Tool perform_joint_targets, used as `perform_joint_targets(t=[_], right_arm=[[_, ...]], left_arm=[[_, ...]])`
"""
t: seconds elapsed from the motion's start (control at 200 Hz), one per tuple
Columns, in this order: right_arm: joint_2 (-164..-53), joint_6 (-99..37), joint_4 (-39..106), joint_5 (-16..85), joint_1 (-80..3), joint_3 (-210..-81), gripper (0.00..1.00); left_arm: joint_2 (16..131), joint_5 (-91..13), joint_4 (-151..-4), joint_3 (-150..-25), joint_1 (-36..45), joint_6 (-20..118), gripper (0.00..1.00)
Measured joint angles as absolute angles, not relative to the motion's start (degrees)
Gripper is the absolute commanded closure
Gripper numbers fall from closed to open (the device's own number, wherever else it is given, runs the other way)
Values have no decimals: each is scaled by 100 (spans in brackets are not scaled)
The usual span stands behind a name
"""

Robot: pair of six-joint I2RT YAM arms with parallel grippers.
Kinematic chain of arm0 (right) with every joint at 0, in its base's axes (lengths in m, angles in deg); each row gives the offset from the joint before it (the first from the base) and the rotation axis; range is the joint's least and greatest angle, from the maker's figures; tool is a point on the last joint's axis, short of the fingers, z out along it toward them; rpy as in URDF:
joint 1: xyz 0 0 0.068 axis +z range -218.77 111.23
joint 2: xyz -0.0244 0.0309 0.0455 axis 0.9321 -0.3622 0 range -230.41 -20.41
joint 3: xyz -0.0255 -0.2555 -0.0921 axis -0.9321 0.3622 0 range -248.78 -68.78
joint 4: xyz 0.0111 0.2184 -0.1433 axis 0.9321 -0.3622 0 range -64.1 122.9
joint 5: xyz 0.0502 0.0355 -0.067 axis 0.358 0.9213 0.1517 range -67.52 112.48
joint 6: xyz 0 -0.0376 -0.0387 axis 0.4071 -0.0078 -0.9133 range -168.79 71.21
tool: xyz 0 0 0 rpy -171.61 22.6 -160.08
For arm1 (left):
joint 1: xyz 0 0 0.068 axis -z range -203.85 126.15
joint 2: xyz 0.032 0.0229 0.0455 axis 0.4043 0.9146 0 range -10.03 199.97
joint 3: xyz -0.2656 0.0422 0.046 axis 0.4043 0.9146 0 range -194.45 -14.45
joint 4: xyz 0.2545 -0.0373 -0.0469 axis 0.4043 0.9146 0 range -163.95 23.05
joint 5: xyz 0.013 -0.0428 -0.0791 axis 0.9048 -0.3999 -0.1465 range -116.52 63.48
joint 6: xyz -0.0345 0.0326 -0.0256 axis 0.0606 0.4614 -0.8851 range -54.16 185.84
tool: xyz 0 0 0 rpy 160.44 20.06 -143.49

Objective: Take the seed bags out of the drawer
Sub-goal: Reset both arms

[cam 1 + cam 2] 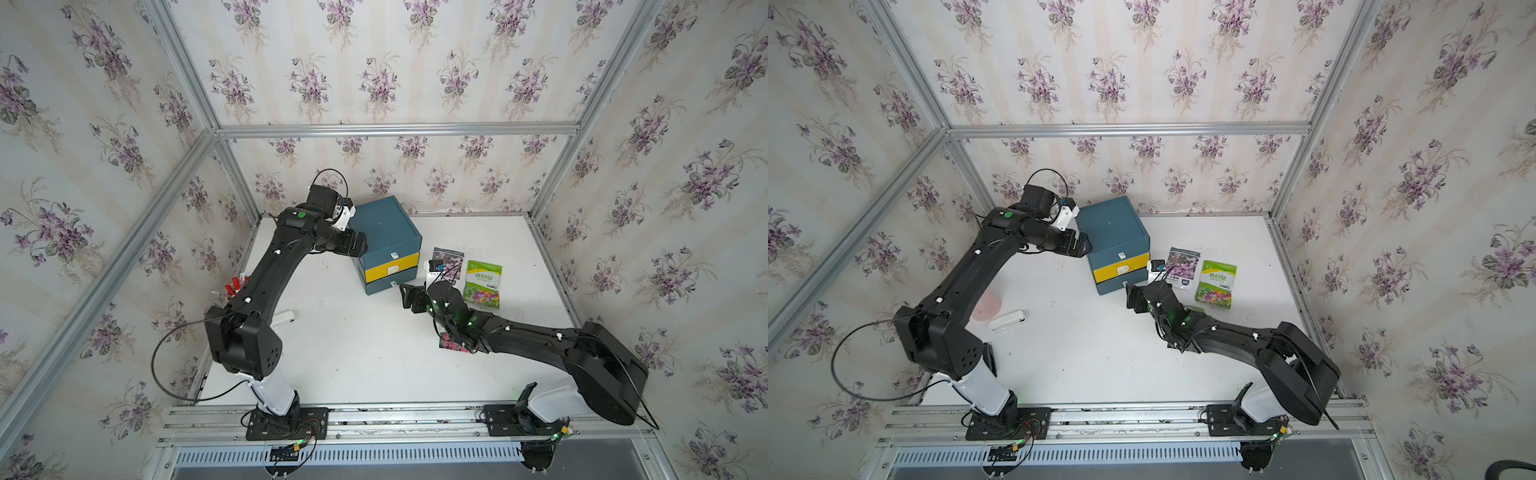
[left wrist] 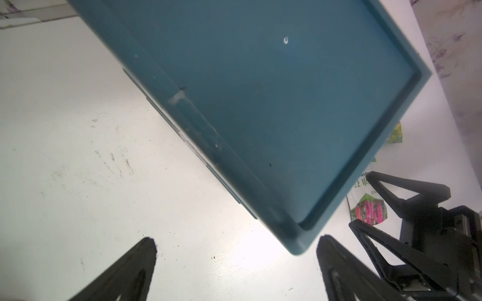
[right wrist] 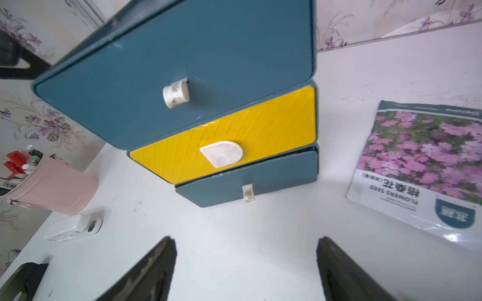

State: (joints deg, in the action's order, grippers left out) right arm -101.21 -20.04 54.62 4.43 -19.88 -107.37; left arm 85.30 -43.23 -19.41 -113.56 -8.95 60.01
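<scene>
"Teal cabinet [image 1: 386, 232], yellow drawer [image 3: 234, 135] in the middle, and every front looks pushed in. So where are the seed bags?"

"Out on the bench [image 1: 353, 365], all on my right side. The grey-topped bag [image 1: 449, 262] lies flat just beside the cabinet, the green bag [image 1: 483, 284] next to it and further right. Both have their long axis running from my base toward the back wall."

"And the third bag [image 1: 449, 345]?"

"Under my right forearm, nearer my base than the others. Only a strip of pink flowers peeks out, so I can't say how it's turned."

"What are you holding?"

"Nothing. My right gripper [image 3: 247, 260] hangs low in front of the drawer fronts with its jaws spread wide and only bare bench between them. My left gripper [image 2: 234, 260] is just as wide apart, up by the cabinet's top near its left edge, touching nothing that I can see."

"Which arm would reach a bag first?"

"The right one, easily. The grey-topped bag is just off its right jaw, while the cabinet stands between my left gripper and all three. I judge the job close to finished. What's left is drawing my right arm back without dragging the bag beneath it."
</scene>
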Motion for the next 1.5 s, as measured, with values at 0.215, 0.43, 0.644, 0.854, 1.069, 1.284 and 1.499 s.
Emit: perform_joint_targets(t=[0.215, 0.43, 0.644, 0.854, 1.069, 1.284, 1.499], right_arm=[[-9281, -2037, 5036, 603, -2526, -10337, 0], [-8774, -2419, 4609, 1300, -3816, -10252, 0], [-8862, -3160, 4421, 1656, -5280, -10390, 0], [-9048, -3986, 5280, 1707, -6275, -9810, 0], [-9813, -4487, 6456, 1665, -6408, -9456, 0], [-10125, -4793, 8061, 1510, -6414, -8628, 0], [-10514, -4874, 9219, 1447, -6430, -8442, 0]], left_arm=[[7219, -3919, -2911, -10060, -882, 5700, 0], [6222, -3414, -3593, -8809, -899, 5643, 0], [5496, -2935, -4456, -7345, -945, 5720, 0], [5409, -2389, -5488, -6278, -1044, 6001, 0], [5424, -1962, -6959, -5133, -1380, 6314, 0], [5700, -1770, -8299, -4383, -1706, 6581, 0], [6384, -1781, -9647, -4055, -1894, 6841, 0]])
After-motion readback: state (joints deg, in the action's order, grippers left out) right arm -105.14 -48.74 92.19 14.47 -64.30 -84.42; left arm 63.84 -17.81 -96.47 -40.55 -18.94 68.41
